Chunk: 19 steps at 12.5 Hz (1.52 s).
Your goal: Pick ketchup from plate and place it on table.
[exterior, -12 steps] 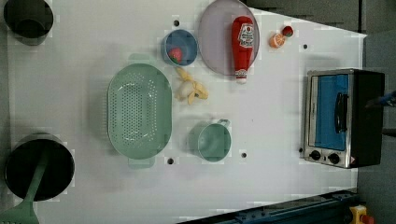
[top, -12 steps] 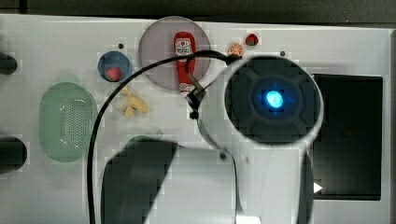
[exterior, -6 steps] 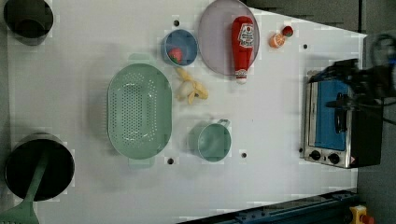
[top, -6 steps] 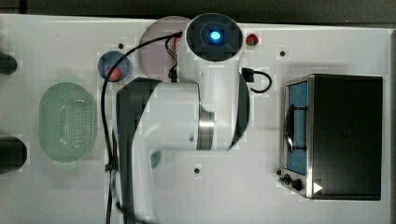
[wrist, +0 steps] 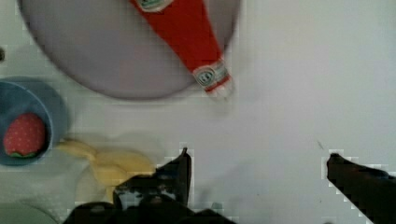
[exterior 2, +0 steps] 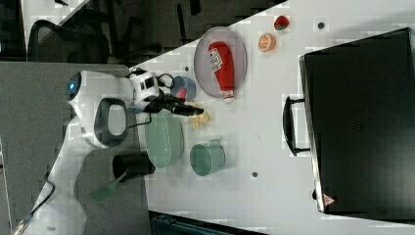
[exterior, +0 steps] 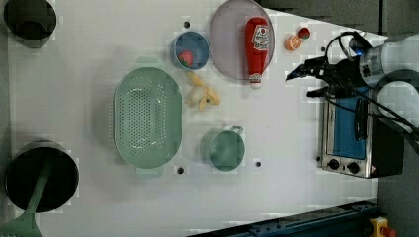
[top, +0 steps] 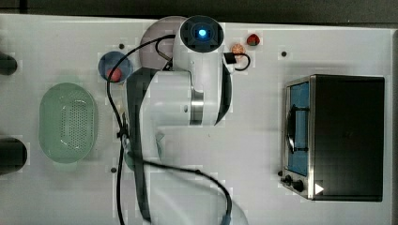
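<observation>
The ketchup (exterior: 258, 47), a slim red bottle with a white label, lies on the pale mauve plate (exterior: 227, 44). Its whitish cap end reaches over the rim onto the white table (exterior: 296, 163). My gripper (exterior: 299, 85) hovers open and holds nothing, to the left view's right of the plate and apart from the bottle. In the wrist view the ketchup (wrist: 187, 32) and plate (wrist: 93, 56) lie ahead of the open gripper (wrist: 258, 156). The right view shows the gripper (exterior 2: 198, 111) up in the air, with the ketchup (exterior 2: 221, 63) beyond it. In the top view my arm covers the bottle and much of the plate (top: 157, 40).
A blue bowl (exterior: 190, 49) holding a strawberry sits beside the plate, with yellow banana pieces (exterior: 202, 96) below it. A green colander (exterior: 147, 121) and a green mug (exterior: 226, 148) stand mid-table. A toaster oven (exterior: 353, 138) stands at the left view's right. An orange slice (exterior: 293, 43) lies near the plate.
My arm has swung across the top view from the right to over the plate. The gripper has come in from the left view's right edge toward the plate. The ketchup has not moved.
</observation>
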### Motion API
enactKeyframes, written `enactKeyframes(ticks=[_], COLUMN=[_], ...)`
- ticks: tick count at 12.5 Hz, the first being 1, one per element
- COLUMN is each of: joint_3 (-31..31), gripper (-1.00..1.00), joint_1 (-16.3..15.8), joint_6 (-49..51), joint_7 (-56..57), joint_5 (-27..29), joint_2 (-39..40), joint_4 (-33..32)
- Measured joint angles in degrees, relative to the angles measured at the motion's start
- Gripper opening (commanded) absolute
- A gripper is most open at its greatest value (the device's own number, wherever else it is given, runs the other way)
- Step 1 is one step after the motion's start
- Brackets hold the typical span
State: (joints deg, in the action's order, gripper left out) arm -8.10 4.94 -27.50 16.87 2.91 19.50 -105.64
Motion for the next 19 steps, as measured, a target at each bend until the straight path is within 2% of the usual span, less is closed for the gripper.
enactKeyframes(ticks=[3, 7, 11, 15, 19], joint_3=[-0.1, 0.1, 0.3, -0.1, -0.3], gripper=[1.00, 1.00, 1.00, 1.00, 1.00], joint_1=[-0.1, 0.0, -0.2, -0.6, -1.0], joint_6=[-3.3, -8.0, -15.8, -25.4, -31.1], joint_7=[10.9, 17.9, 19.4, 20.0, 20.0], joint_5=[0.2, -0.3, -1.3, -6.9, -7.7], joint_2=[5.7, 13.1, 20.1, 25.5, 29.7], joint_4=[3.2, 5.9, 9.7, 11.0, 12.0])
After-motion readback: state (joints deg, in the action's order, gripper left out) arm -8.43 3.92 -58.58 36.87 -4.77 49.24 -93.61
